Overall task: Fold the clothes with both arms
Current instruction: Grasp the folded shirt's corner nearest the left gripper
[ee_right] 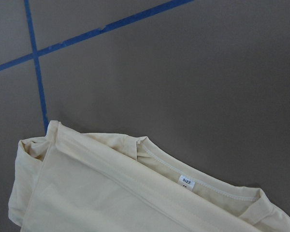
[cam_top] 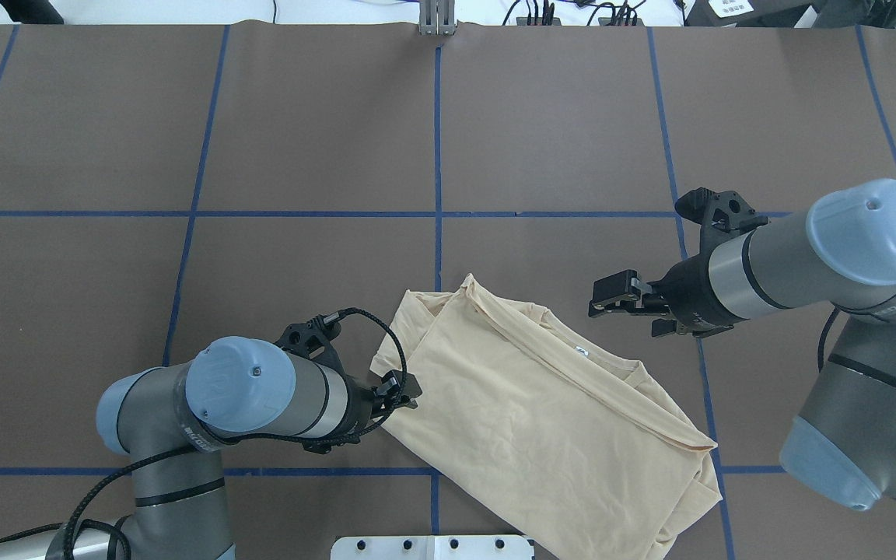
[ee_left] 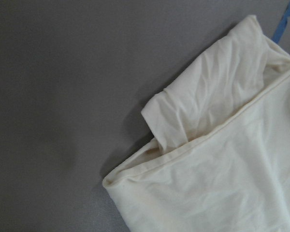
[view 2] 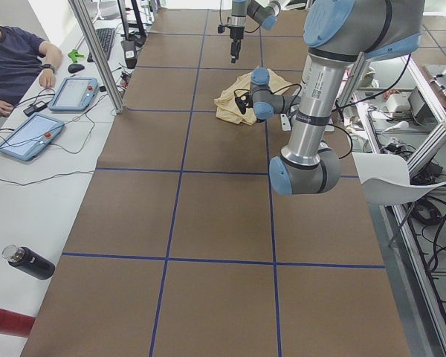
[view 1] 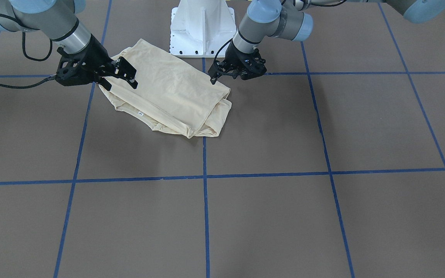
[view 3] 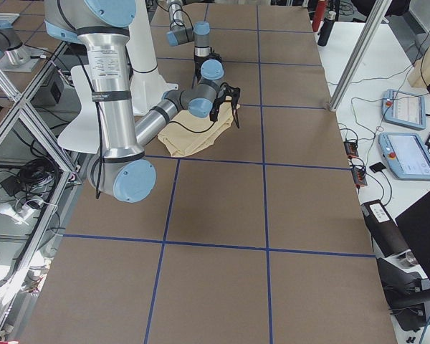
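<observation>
the shirt [view 1: 172, 92] lies folded into a rough oblong on the table [view 1: 284, 216], by the middle of the robot's edge and just in front of the white base [view 1: 203, 27]. its neck label [ee_right: 185, 181] shows on the edge away from the robot.

the right gripper [view 1: 120, 79] hangs at one short end, fingers apart and holding nothing. the left gripper [view 1: 228, 76] sits at the other end, also apart and empty as far as i can tell. it is low, beside a loose tuck that pokes out from under the top layer.

the layers don't line up, and that is the risk. a pinch that takes only the top layer would probably peel the fold open rather than carry it over. if one arm lifts ahead of the other, the bundle would likely skew or drag toward the base. an open finger could also snag the loose tuck and pull it out.
</observation>
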Action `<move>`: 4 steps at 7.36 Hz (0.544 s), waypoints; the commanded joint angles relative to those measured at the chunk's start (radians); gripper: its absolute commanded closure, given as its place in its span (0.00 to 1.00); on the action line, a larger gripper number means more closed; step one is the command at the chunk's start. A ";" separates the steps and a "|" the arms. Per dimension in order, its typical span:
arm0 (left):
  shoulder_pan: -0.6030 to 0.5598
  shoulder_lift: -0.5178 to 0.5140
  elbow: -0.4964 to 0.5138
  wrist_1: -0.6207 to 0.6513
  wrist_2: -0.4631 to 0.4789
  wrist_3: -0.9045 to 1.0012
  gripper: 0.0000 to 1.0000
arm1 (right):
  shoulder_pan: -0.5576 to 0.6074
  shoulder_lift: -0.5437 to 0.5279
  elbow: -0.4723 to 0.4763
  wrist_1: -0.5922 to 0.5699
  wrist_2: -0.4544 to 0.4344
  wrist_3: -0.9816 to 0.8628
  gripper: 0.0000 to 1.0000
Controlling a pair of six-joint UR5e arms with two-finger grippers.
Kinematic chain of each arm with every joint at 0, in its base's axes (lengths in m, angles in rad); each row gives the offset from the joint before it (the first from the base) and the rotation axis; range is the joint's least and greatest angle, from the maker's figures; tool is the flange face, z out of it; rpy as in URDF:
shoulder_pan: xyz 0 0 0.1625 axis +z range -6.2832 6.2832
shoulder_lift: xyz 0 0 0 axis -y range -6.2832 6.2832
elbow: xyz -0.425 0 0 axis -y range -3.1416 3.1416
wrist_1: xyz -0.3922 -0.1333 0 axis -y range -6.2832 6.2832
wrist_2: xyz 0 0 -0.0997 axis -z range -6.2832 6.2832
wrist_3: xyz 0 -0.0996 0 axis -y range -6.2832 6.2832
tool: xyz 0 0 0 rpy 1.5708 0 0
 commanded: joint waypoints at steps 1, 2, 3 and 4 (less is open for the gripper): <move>-0.003 -0.003 0.027 0.001 0.000 0.007 0.08 | 0.000 0.001 -0.001 0.000 -0.001 0.000 0.00; -0.002 -0.004 0.029 0.001 -0.001 0.007 0.15 | 0.000 0.001 -0.001 0.000 -0.001 0.000 0.00; -0.002 -0.006 0.031 0.003 -0.001 0.007 0.19 | 0.002 0.001 -0.001 0.000 -0.001 0.000 0.00; -0.002 -0.007 0.032 0.007 -0.001 0.007 0.21 | 0.002 0.001 -0.001 0.000 -0.001 0.000 0.00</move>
